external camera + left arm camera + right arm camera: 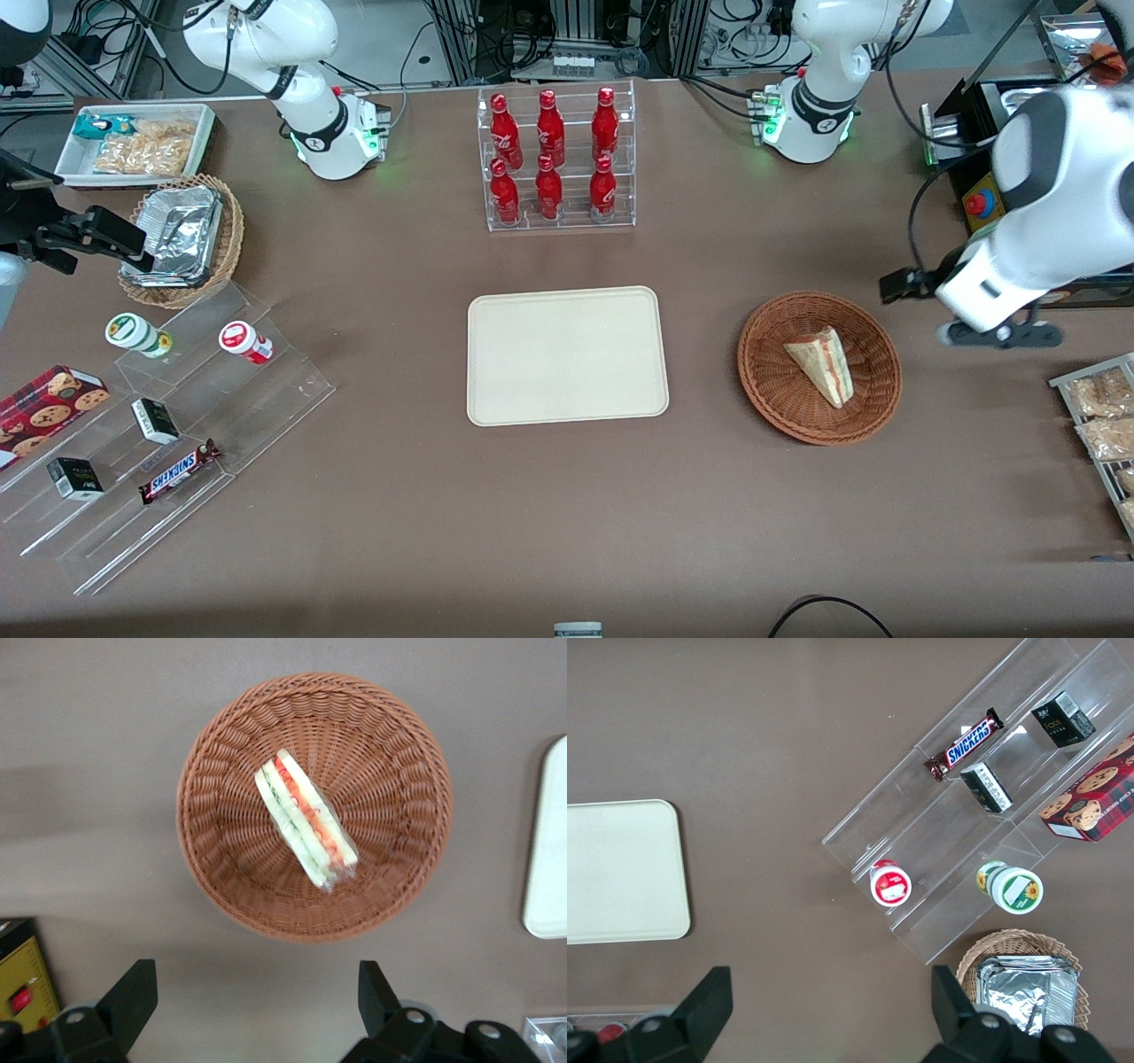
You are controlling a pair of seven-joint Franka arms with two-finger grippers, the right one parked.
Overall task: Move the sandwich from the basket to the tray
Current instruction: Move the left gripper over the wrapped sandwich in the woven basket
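Note:
The sandwich (822, 363), a pale triangular wedge with red and green filling, lies in the reddish-brown wicker basket (771, 390). The cream tray (567, 354) lies flat at the table's middle, beside the basket, with nothing on it. My left gripper (257, 979) is open and holds nothing. It hovers above bare table just beside the basket, toward the working arm's end. The left wrist view looks down on the sandwich (306, 819), the basket (204, 797) and an edge of the tray (549, 850). In the front view the arm's white wrist (1001, 283) hides only part of the gripper.
A clear rack of red bottles (556, 159) stands farther from the front camera than the tray. A yellow box with a red button (979, 206) and a rack of snack bags (1103, 416) lie near the working arm. An acrylic stepped shelf (159, 425) lies toward the parked arm's end.

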